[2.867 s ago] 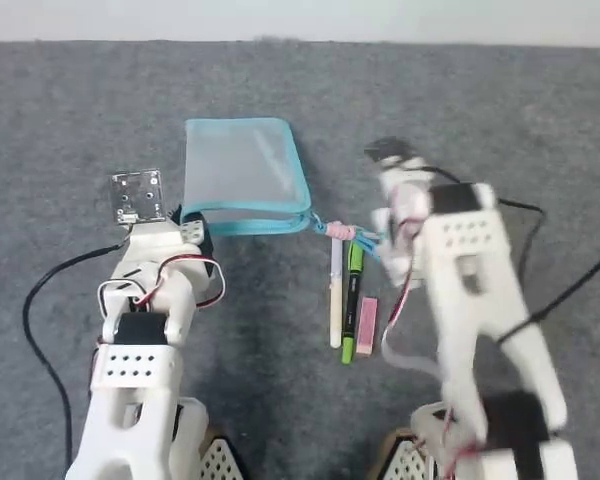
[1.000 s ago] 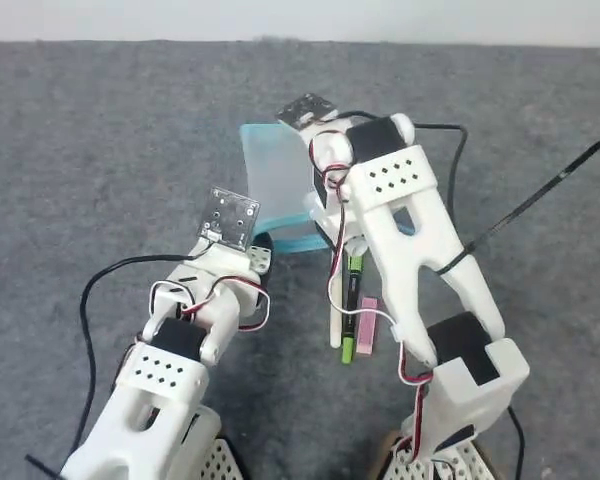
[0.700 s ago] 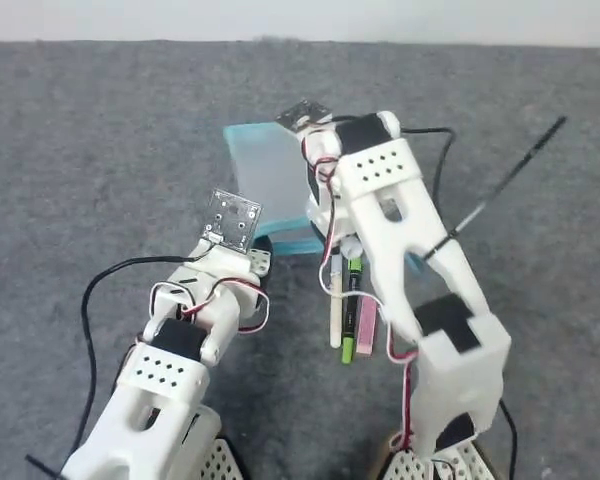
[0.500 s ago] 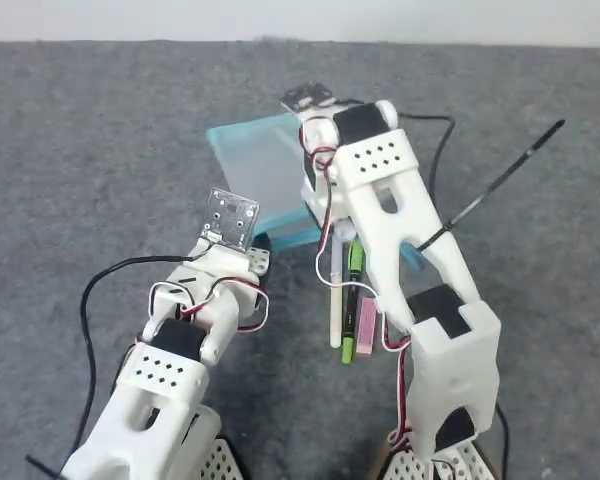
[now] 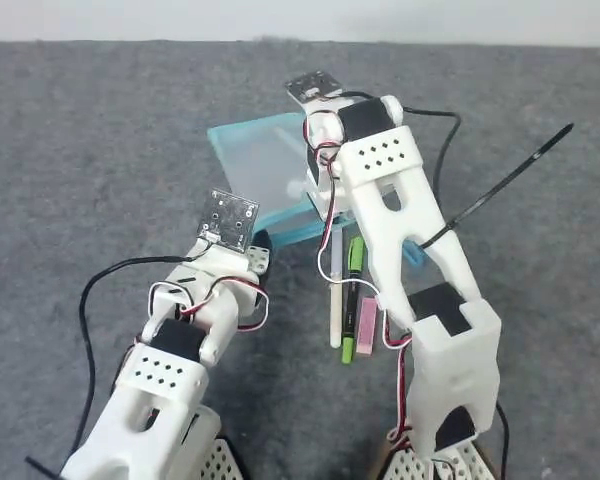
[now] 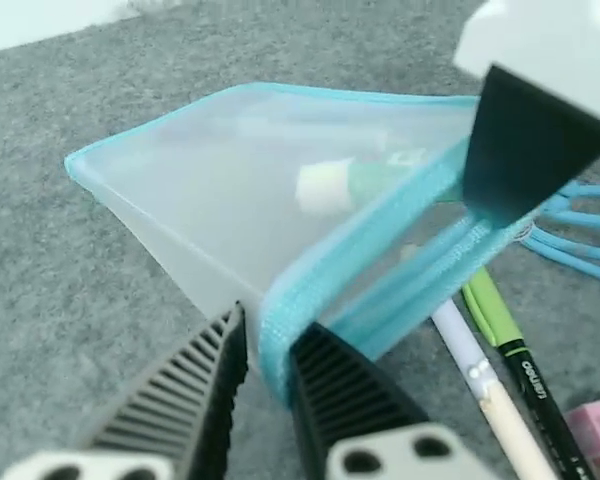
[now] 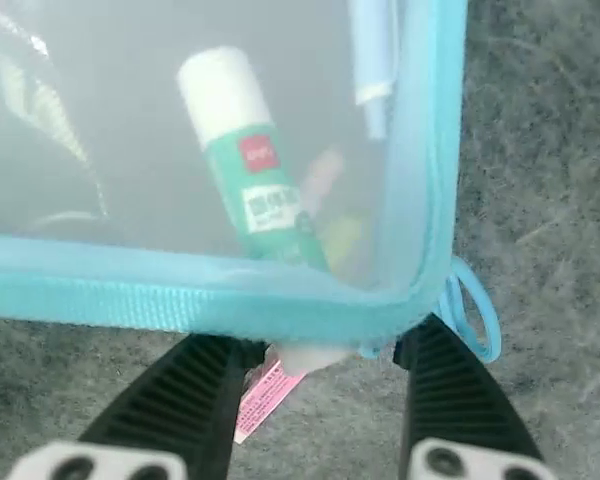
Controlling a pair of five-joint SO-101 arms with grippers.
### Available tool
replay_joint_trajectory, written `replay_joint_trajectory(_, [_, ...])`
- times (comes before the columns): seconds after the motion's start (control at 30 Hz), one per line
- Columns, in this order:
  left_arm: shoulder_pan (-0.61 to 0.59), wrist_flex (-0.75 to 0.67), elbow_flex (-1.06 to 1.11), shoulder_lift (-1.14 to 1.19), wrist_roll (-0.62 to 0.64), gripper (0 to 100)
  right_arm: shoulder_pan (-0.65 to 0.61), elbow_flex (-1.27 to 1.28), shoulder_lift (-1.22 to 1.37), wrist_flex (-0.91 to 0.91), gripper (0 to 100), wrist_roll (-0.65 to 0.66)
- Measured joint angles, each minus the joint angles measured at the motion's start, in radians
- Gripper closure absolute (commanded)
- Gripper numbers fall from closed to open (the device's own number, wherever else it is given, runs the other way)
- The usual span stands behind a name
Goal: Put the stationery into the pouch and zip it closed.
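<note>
The translucent pouch (image 5: 255, 165), near the desk's far edge, looks light and floppy. Its stiffer zipper band (image 6: 380, 225) seems the best hold, and the left gripper (image 6: 268, 330) clenches it. The right gripper (image 7: 325, 345) gapes, released, over the glue stick (image 7: 245, 170) inside.

My left claw (image 5: 262, 240) was at the near teal edge of the pouch (image 5: 260, 165). My right claw (image 5: 315, 198) was over the pouch's zip side. Just behind that claw, toward its base, a white pen (image 5: 335, 305), green marker (image 5: 352, 300) and pink eraser (image 5: 366, 326) lay side by side on grey mat (image 5: 100, 130).
</note>
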Motion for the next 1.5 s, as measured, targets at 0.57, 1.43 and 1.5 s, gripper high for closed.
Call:
replay_joint_trajectory(0.57, [-0.097, -0.002, 0.002, 0.0, -0.002, 99, -0.054, 0.0, 0.0, -0.091, 78.3, -0.023])
replay_joint_trajectory(1.43, [-0.135, 0.0, 0.002, 0.0, -0.008, 99, 0.021, -0.009, -0.244, -0.005, 66.7, 0.055])
replay_joint_trajectory(1.5, [-0.186, 0.0, 0.002, 0.0, -0.002, 99, 0.103, -0.009, -0.287, -0.005, 71.5, 0.058])
